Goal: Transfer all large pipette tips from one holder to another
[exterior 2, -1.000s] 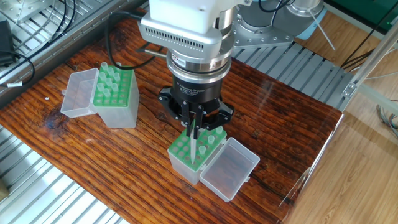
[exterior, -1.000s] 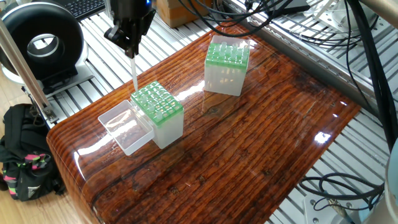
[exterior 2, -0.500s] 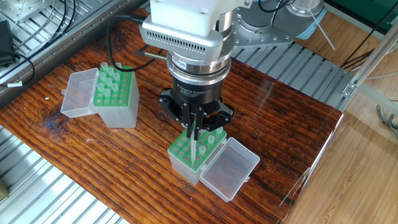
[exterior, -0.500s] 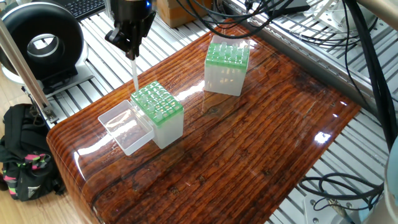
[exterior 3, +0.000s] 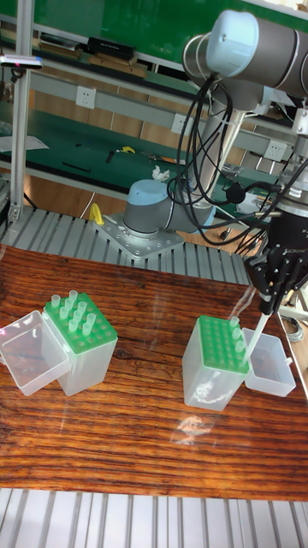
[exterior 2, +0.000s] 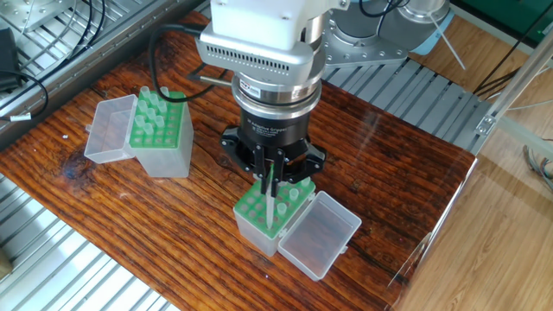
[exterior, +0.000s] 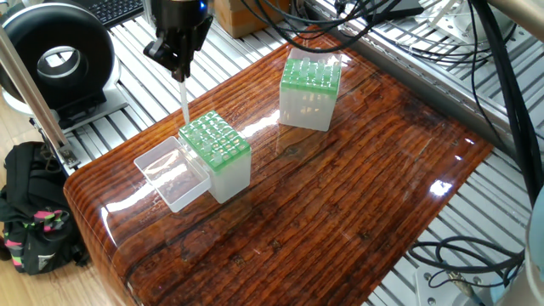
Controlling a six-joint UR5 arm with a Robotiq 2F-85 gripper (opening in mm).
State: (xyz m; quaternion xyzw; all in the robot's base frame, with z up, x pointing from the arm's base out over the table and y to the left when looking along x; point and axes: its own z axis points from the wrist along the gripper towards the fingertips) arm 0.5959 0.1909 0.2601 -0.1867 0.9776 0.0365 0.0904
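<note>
My gripper (exterior: 178,66) (exterior 2: 270,175) (exterior 3: 269,301) is shut on one large pipette tip (exterior: 184,102) (exterior 2: 270,206) (exterior 3: 253,334), which hangs point down. It sits over the lid-side edge of a green-topped holder (exterior: 217,146) (exterior 2: 257,216) (exterior 3: 214,360). Whether its point is inside a hole I cannot tell. That holder carries three tips (exterior 2: 299,191) in a row along that edge. The other holder (exterior: 309,81) (exterior 2: 161,138) (exterior 3: 84,336) stands apart, with several tips (exterior 2: 152,109) (exterior 3: 70,310) upright in it.
Each holder has a clear hinged lid lying open beside it (exterior: 172,177) (exterior 2: 320,234) (exterior 3: 269,363) (exterior 2: 110,130) (exterior 3: 31,352). The wooden tabletop (exterior: 340,195) is surrounded by aluminium rails and cables. A black round device (exterior: 58,59) stands off the table's corner.
The gripper with the held tip has edged down very slightly over the same holder. Nothing else has moved.
</note>
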